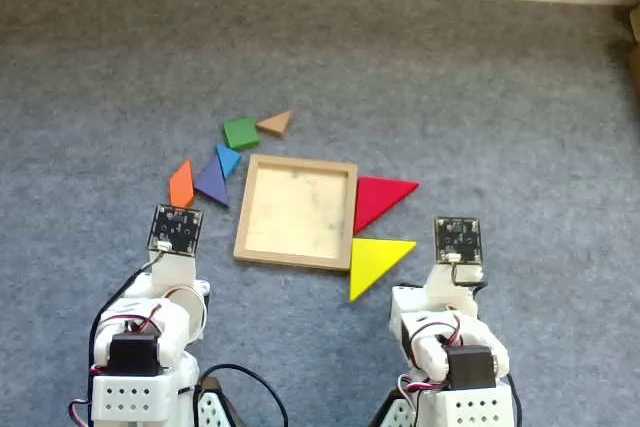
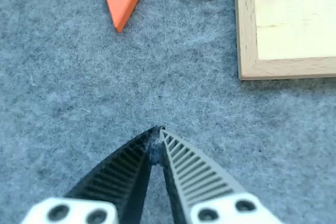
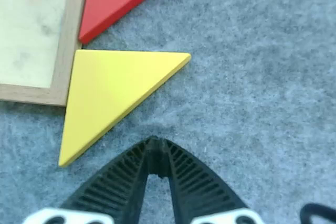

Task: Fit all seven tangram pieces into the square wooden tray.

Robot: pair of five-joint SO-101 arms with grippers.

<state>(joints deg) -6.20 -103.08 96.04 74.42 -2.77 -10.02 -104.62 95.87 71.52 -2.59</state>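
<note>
1. Tray (image 1: 293, 259): square, wooden, flat on the grey desk (image 1: 470, 87); all seven pieces lie outside it
2. Red triangle (image 1: 377, 198): large, against the tray's right rim
3. Yellow triangle (image 1: 374, 260): large, on the arms' side of the red one, one corner at the tray's near right corner
4. Orange parallelogram (image 1: 181, 183), purple triangle (image 1: 212, 183), blue triangle (image 1: 228, 158): close cluster off the tray's left rim, toward its far corner
5. Green square (image 1: 241, 133), tan triangle (image 1: 276, 124): side by side beyond the far rim
6. Left claw (image 2: 159, 129): fingers pressed together, pinching nothing, over bare desk near the tray's near left corner
7. Right claw (image 3: 154, 139): fingers pressed together, pinching nothing, just short of the yellow triangle's long edge
</note>
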